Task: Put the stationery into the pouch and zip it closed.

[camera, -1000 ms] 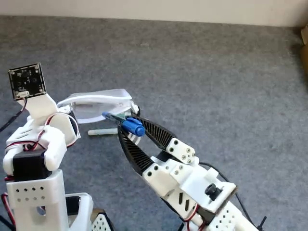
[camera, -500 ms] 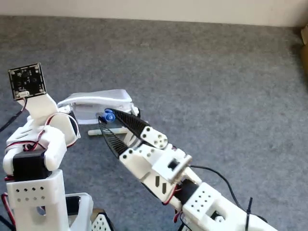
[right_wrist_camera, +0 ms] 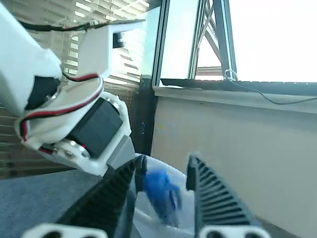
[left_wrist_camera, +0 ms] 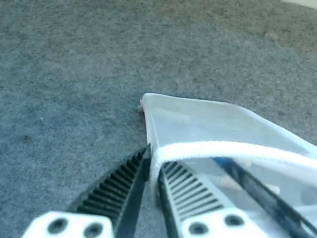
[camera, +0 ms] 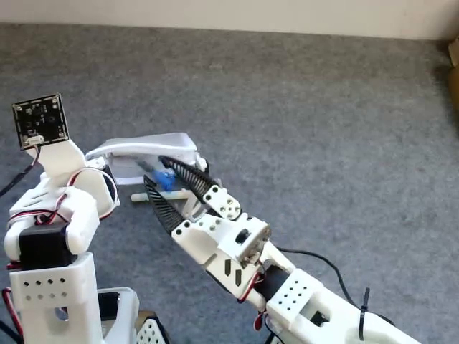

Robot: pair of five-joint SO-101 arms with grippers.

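The translucent white pouch (camera: 143,152) is held up over the grey carpet with its mouth held open. My left gripper (left_wrist_camera: 152,161) is shut on the pouch's rim (left_wrist_camera: 208,148). My right gripper (camera: 154,170) has its tips in the pouch mouth, fingers apart. A blue-capped pen (camera: 163,179) sits between them. In the right wrist view the blue pen (right_wrist_camera: 161,191) leans on one finger with a gap to the other, between the tips of my right gripper (right_wrist_camera: 167,159). A white pen (camera: 152,196) lies on the carpet beside the pouch.
The left arm's white body (camera: 54,215) with a camera board (camera: 39,120) stands at the near left. Open grey carpet (camera: 323,129) stretches to the right and back. A pale wall edge (camera: 229,14) runs along the far side.
My right gripper has carried the blue pen leftward from beside the pouch into its mouth. Its fingers now stand slightly wider around the pen. The left arm has not moved.
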